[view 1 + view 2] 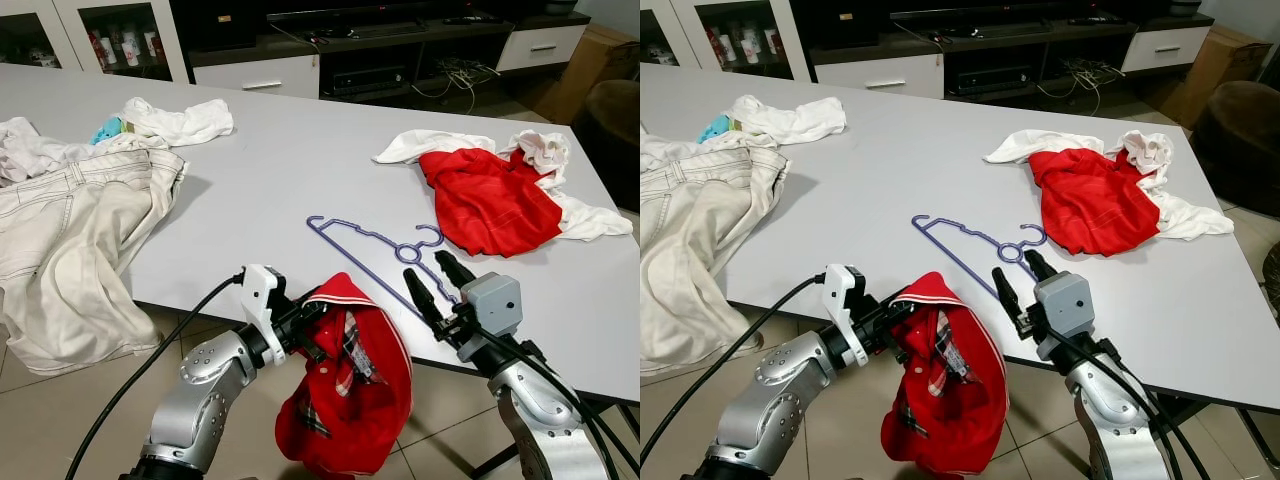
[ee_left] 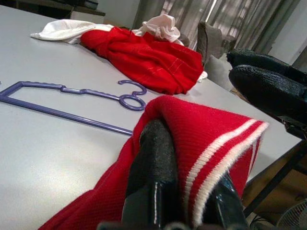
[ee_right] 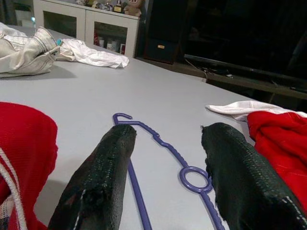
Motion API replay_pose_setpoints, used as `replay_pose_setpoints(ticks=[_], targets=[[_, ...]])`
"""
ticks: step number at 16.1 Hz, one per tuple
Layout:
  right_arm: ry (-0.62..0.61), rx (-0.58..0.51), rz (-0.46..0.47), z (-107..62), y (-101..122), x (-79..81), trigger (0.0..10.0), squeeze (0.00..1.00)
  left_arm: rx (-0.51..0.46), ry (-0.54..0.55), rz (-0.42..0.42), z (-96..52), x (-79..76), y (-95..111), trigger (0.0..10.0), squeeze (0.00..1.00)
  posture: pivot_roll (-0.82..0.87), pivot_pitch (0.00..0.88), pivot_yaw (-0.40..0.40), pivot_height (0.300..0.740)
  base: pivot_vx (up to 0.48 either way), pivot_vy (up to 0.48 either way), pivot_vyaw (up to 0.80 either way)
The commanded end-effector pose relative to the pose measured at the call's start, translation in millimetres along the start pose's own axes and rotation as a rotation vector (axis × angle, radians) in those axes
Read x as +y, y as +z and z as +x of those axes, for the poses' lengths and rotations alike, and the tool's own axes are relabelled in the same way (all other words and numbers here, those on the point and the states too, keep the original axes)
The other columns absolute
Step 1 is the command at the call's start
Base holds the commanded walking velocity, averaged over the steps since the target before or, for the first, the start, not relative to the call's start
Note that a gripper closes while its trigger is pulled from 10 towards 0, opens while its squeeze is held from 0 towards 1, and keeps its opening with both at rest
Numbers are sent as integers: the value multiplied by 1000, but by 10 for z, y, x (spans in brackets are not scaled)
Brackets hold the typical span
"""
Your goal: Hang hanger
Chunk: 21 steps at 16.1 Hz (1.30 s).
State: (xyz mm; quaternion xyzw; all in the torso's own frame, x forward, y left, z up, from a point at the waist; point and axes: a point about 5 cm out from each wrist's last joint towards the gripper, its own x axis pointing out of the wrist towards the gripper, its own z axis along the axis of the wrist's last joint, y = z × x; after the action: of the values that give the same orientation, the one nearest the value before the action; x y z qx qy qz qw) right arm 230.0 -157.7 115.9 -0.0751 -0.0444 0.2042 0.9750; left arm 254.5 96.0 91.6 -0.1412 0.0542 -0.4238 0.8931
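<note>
1. From the head camera I see a white table with a purple hanger lying flat near its near edge, towards the right. My left gripper sits just off that edge, fingers clamped on a red garment that dangles below table level. My right gripper, fingers spread, sits over the near edge just beside the hanger's hook end.
2. Far right lies a red and white clothes pile; pale trousers drape over the left side.
3. My left wrist camera shows a finger pinching the striped red cloth.
4. My right wrist camera shows parted fingers, nothing between them, the hanger on the table beyond.
</note>
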Motion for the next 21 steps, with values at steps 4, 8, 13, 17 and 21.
replay_pose_setpoints(ticks=[4, 8, 13, 17, 21], targets=[[-24, 12, 1, 13, -36, -32, 10000, 0, -32, 22, 16, -21, 24, 58, 10000, 0, -67, 0, -6, 740, 0, 0, 0], [-65, 41, 5, 29, -80, -87, 10000, 0, -33, 34, 19, -41, 20, 56, 10000, 0, -68, 0, -5, 740, 0, 0, 0], [-71, 37, 2, 47, -80, -100, 10000, 0, -36, 38, 19, -36, 31, 58, 10000, 0, -69, 0, -4, 740, 0, 0, 0], [-72, 31, 5, 61, -75, -88, 10000, 0, -42, 45, 19, -32, 43, 77, 10000, 0, -67, 0, 0, 740, 0, 0, 0], [-73, 30, 7, 69, -81, -82, 10000, 0, -44, 49, 29, -18, 68, 106, 10000, 0, -73, 0, 6, 740, 0, 0, 0]])
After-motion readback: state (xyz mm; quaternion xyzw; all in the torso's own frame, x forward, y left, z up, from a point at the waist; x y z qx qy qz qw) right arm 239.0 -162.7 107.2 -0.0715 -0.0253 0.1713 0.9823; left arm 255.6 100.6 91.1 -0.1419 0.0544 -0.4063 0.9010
